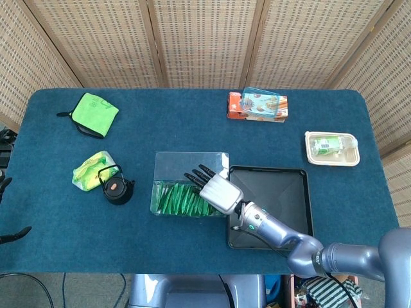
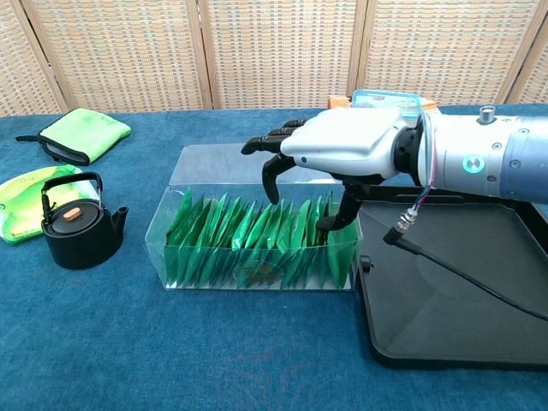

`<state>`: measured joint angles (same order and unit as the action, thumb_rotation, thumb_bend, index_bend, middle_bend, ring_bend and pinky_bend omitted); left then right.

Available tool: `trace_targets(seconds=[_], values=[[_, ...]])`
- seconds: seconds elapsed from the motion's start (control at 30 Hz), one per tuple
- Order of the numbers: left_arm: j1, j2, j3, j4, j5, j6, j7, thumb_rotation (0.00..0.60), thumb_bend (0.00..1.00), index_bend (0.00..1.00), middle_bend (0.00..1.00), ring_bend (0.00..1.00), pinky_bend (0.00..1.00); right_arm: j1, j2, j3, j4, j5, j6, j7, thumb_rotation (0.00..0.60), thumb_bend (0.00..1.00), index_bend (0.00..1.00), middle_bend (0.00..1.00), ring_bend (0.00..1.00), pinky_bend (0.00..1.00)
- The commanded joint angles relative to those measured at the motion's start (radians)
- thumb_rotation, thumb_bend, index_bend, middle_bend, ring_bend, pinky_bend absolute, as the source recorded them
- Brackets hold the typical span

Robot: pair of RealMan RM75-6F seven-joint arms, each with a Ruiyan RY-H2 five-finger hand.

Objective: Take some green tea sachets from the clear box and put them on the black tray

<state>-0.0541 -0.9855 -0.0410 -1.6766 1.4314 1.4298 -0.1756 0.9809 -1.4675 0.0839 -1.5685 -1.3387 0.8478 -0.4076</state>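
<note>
Over the clear box [image 2: 257, 224] my right hand [image 2: 342, 152] is lowered, palm down, with the fingers spread apart and holding nothing. The thumb [image 2: 336, 218] points down into the right end of the box and its tip is at the tops of the green tea sachets [image 2: 248, 244]; I cannot tell if it really touches them. The other fingers [image 2: 272, 163] curve down over the back half of the box, above the sachets. From the head view, the hand [image 1: 218, 190] covers the right part of the box [image 1: 168, 163].

The sachets stand upright in one row along the front wall of the box, and all of them are inside it. The black tray [image 2: 479, 317] lies just beside the box on its right, and my forearm passes above it.

Left of the box stands a small black teapot [image 2: 75, 224], next to a yellow-green packet [image 2: 21, 193]. A green cloth [image 2: 81, 133] lies further back.

My left hand shows only in the head view, by its fingers at the left edge.
</note>
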Motion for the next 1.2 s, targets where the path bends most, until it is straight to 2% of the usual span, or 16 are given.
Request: trace_targets(seconds=[0.03, 0.6, 0.83, 1.2], values=[[0.0, -0.001, 0.0, 0.0, 0.001, 0.001, 0.0, 0.6, 0.12, 0.0, 0.0, 0.0, 0.0, -0.005, -0.009, -0.003, 0.012, 0.003, -0.003, -0.001, 0.6, 0.43, 0.41, 0.03, 0.0, 0.03], [-0.003, -0.002, 0.002, 0.002, 0.0, -0.006, 0.0, 0.6, 0.12, 0.0, 0.0, 0.0, 0.0, -0.016, -0.053, 0.004, 0.062, 0.013, -0.014, -0.002, 0.6, 0.47, 0.43, 0.03, 0.0, 0.03], [-0.004, -0.002, 0.002, 0.002, -0.001, -0.007, 0.0, 0.6, 0.12, 0.0, 0.0, 0.0, 0.0, -0.02, -0.071, 0.022, 0.076, 0.017, 0.001, 0.011, 0.6, 0.48, 0.43, 0.04, 0.0, 0.03], [-0.004, -0.001, 0.004, 0.003, 0.001, -0.008, -0.003, 0.6, 0.12, 0.0, 0.0, 0.0, 0.0, -0.017, -0.102, 0.017, 0.128, 0.018, -0.015, -0.005, 0.6, 0.48, 0.43, 0.04, 0.0, 0.03]])
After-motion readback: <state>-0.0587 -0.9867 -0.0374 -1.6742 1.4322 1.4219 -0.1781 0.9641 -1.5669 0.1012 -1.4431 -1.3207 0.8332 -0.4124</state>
